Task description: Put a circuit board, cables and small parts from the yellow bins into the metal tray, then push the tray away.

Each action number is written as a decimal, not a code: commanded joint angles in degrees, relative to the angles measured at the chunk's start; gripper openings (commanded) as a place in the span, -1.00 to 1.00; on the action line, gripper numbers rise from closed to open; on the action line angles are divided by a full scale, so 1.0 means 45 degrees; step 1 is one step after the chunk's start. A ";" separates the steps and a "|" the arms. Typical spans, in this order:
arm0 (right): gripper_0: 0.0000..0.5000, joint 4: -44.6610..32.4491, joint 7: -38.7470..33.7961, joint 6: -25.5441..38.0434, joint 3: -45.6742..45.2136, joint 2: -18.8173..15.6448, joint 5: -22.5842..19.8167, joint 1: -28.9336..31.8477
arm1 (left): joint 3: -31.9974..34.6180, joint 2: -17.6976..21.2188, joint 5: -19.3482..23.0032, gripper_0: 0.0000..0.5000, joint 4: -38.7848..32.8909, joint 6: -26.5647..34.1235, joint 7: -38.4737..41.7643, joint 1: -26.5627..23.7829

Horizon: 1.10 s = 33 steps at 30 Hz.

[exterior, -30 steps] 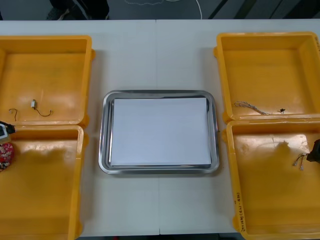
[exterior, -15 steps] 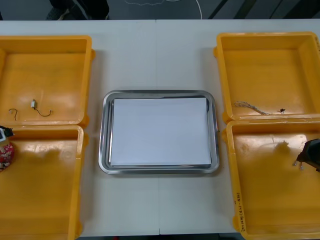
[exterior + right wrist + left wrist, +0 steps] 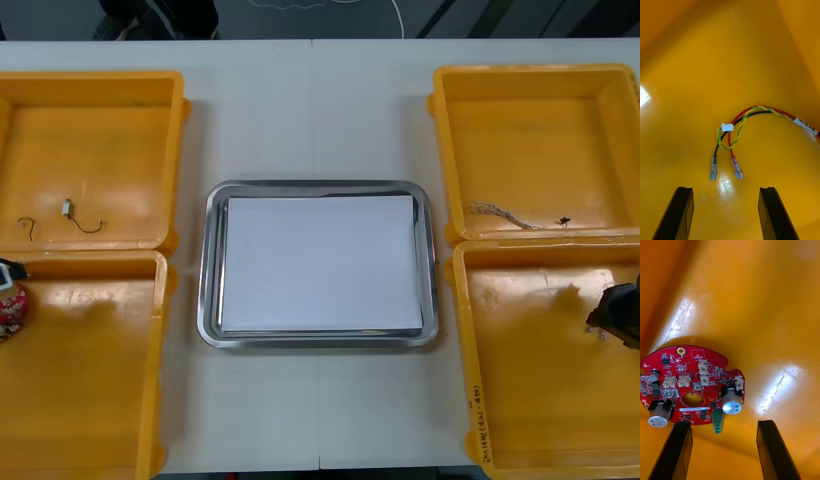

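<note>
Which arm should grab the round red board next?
Left. The left gripper is open right beside the red board in its yellow bin. The right gripper is across the table, open above a red and yellow cable.

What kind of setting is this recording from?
Likely an electronics kitting bench: yellow bins flank a metal tray, one holding a round red circuit board, another a red and yellow cable.
</note>
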 commanded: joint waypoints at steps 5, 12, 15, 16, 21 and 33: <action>1.00 -0.0077 0.0248 -0.0341 -0.0369 0.0399 0.0268 0.0515 | -0.0091 -0.0585 -0.0285 1.00 -0.0328 -0.0255 -0.1158 0.0318; 1.00 0.0646 0.0482 -0.1181 -0.0369 0.0790 0.0346 0.0476 | -0.0110 -0.0917 -0.0500 1.00 -0.0308 -0.0294 -0.1158 0.0338; 1.00 0.1153 0.0717 -0.1533 -0.0291 0.0809 0.0365 0.0378 | -0.0149 -0.0995 -0.0617 1.00 -0.0308 -0.0333 -0.1158 0.0338; 1.00 0.1173 0.0756 -0.1552 -0.0291 0.0809 0.0365 0.0359 | -0.0130 -0.0995 -0.0637 1.00 -0.0308 -0.0333 -0.1158 0.0357; 1.00 0.1231 0.0912 -0.1513 -0.0291 0.0809 0.0385 0.0339 | -0.0188 -0.1073 -0.0774 1.00 -0.0289 -0.0353 -0.1158 0.0357; 0.51 0.1544 0.0912 -0.1494 -0.0291 0.0809 0.0365 0.0202 | -0.0345 -0.1112 -0.0930 1.00 -0.0074 -0.0509 -0.1158 0.0357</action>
